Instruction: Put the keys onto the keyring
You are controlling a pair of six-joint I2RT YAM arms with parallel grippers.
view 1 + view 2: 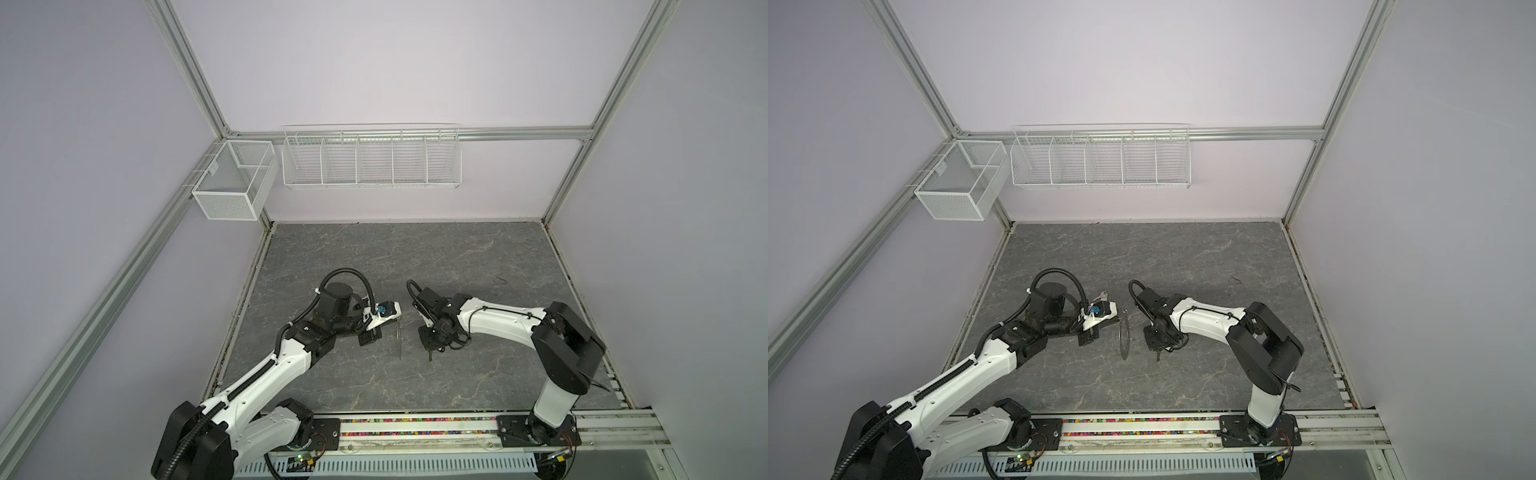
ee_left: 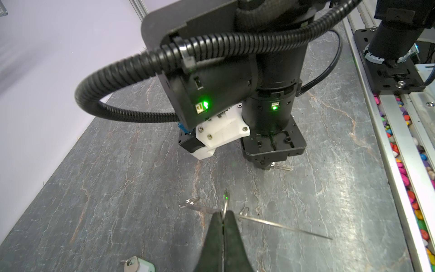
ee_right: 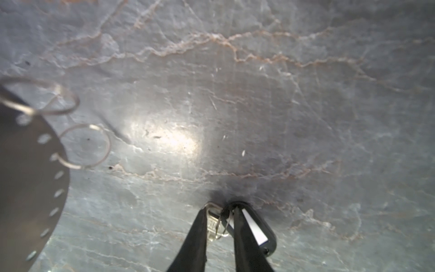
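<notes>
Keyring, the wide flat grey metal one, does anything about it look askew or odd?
Yes. The wide flat grey metal keyring is not lying flat: the left gripper is shut on its rim, holding it upright on edge. Two thin wire rings hang from its rim holes.

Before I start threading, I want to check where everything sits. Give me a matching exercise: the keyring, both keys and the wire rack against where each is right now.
Things:
1. keyring
2. white-tag key
3. black-tag key
4. wire rack

Places:
A. down at the table, between the right gripper's fingers
B. hung on the back wall
C. held on edge in the shut left gripper
D. lying loose on the table, in neither gripper

Pairs: 1-C, 2-D, 3-A, 4-B
</notes>
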